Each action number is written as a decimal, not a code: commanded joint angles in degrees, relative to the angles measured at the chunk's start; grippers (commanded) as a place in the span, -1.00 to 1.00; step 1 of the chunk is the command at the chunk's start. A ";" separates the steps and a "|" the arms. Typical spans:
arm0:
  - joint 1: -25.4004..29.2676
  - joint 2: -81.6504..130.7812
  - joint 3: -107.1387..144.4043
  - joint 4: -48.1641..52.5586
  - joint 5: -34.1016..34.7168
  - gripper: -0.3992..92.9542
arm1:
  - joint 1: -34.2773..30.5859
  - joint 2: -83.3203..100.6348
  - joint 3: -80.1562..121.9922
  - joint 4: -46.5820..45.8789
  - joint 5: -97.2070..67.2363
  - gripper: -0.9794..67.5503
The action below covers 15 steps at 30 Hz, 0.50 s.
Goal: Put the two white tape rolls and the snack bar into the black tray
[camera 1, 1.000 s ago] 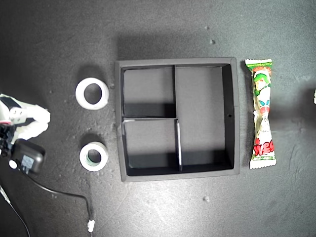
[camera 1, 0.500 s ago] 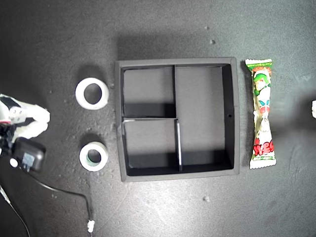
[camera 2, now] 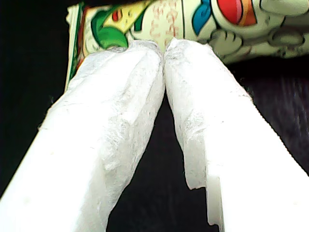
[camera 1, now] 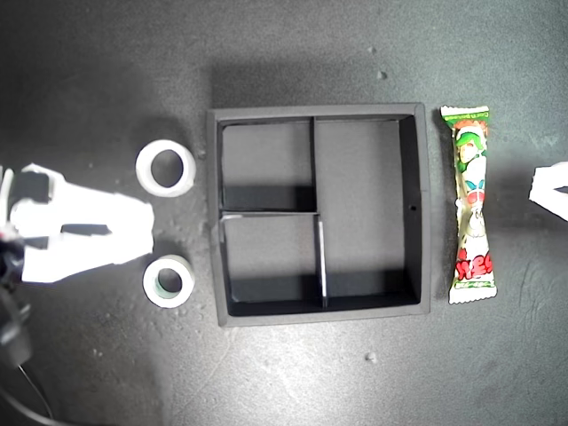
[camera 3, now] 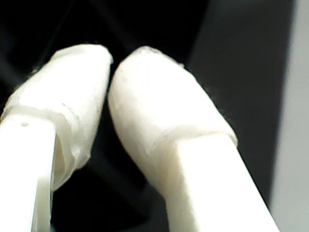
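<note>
Dark, speckled worktop (camera 1: 293, 373) carries everything, and nothing is in the black tray (camera 1: 424, 213) yet: its two small compartments and its long one are bare. The snack bar (camera 1: 470, 204) lies just beside the tray wall toward the exterior view's right, parallel to the long compartment. The larger tape roll (camera 1: 165, 168) and the smaller tape roll (camera 1: 169, 280) sit near the opposite wall, apart from each other.

My first pincer (camera 2: 165, 48) has its tips pressed together, holding nothing, close over the bar's printed wrapper. My second pincer (camera 3: 110, 65) is likewise closed and empty over dark surface. An arm (camera 1: 84, 235) reaches in between the two rolls.

Risks, as I judge them: closed tips coming down on the shiny wrapper could skid it or shove it against the wall, and the bar, nearly tray-length, could bridge the rim if dropped askew. Beside the rolls, a closed pincer may nudge one. The raised tray walls must be cleared.
</note>
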 commanded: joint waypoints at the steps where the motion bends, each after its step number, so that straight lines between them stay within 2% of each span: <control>1: -1.93 2.90 0.53 -2.55 3.25 -0.82 | 0.44 0.35 0.70 -3.16 1.41 -0.98; 5: -3.78 -4.04 -0.79 -0.09 -0.44 -0.74 | -0.26 0.35 0.70 -6.42 11.69 -0.98; 9: -5.10 -29.62 -13.80 1.58 -1.05 -0.70 | -3.34 0.35 0.70 -13.62 9.58 -0.98; 12: -5.71 -45.44 -23.12 4.83 -0.62 -0.70 | -5.10 0.35 0.62 -14.06 8.35 -0.98; 15: -5.71 -52.47 -27.42 6.42 -0.62 -0.71 | -6.15 0.35 0.62 -12.57 8.09 -0.98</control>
